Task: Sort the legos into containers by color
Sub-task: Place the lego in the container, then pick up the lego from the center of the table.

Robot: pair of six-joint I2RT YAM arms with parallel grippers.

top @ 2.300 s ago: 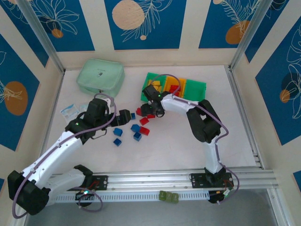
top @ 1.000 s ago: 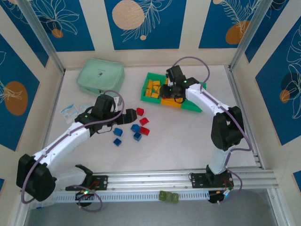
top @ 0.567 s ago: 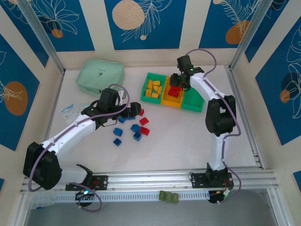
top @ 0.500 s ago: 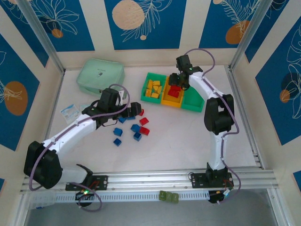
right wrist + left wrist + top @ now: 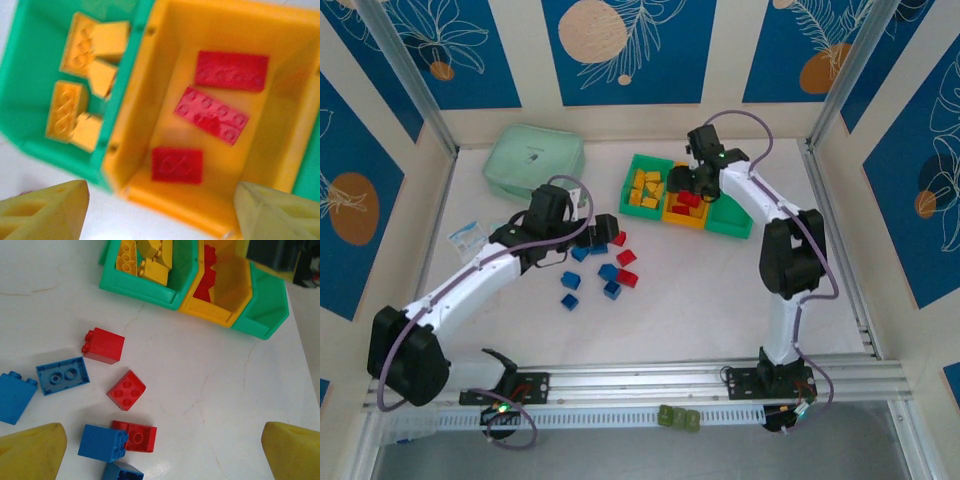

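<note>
Sorting in progress: the right pincer (image 5: 692, 181) is hanging directly above the row of containers (image 5: 734, 218), its yellow pads (image 5: 47, 210) spread wide and gripping nothing. It is placed there, by the look of it, to drop reds among reds, since three red legos (image 5: 210, 116) are lying flat in the middle orange-yellow container (image 5: 287, 135). The left pincer (image 5: 603, 230), likewise released and empty, is hovering over the loose legos (image 5: 612, 270) scattered on the desk (image 5: 700, 310) just near-left of the row, seemingly lining up a pick. The right wrist camera is separating what the overhead view is rendering as patches: individual red bricks, and yellow legos (image 5: 67, 112) piled in the green container (image 5: 25, 60) at the row's left end. The left wrist camera is adding the loose bricks' poses: a red one (image 5: 126, 390) studs up, a blue one (image 5: 63, 376) hollow side up.
</note>
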